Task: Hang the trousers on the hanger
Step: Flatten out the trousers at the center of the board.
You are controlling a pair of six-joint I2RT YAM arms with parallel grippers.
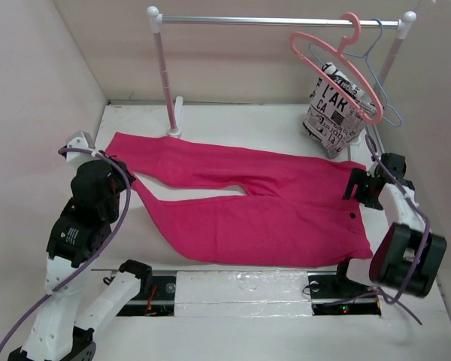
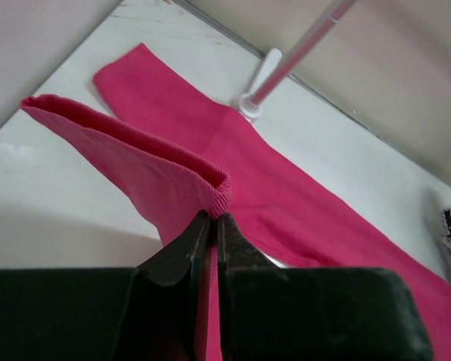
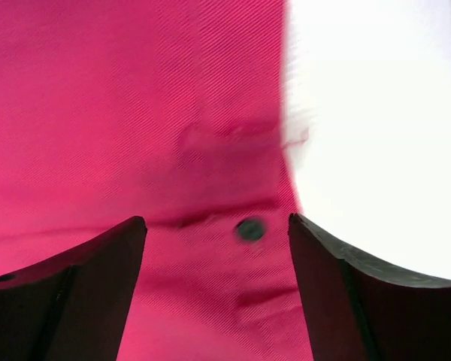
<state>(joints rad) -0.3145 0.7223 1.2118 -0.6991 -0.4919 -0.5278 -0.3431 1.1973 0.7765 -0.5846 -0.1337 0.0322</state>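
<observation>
Two arms at work over the white bench (image 1: pixel 233 120), and the trousers (image 1: pixel 248 203) lie spread across its middle, soft magenta cloth with a fine diagonal weave. The waist is toward the right edge and both long legs run out toward the left edge. The far leg lies flat, its end near the foot of the rail's (image 1: pixel 278 21) left post. The near leg's ribbed cuff is folded over and lifted off the bench.

The left gripper (image 2: pixel 213 218) has that cuff. Its dark, tapered fingers are clenched tight on the doubled fabric right at the fold, close to the left edge.

Over on the right, the right gripper (image 3: pixel 216 222) is released, its two blunt black pads spread wide above the waistband. A small dark round button (image 3: pixel 249 229) sits between them, with nothing pinched.

Up at the back edge the hanger (image 1: pixel 319 34), thick salmon-pink plastic with a chunky hook and a triangular frame, hangs tilted on the shiny metal rail near its right end. A thin blue wire hanger (image 1: pixel 383 75) is just beside it, and a white garment with black lettering (image 1: pixel 331 109) is bunched below.
</observation>
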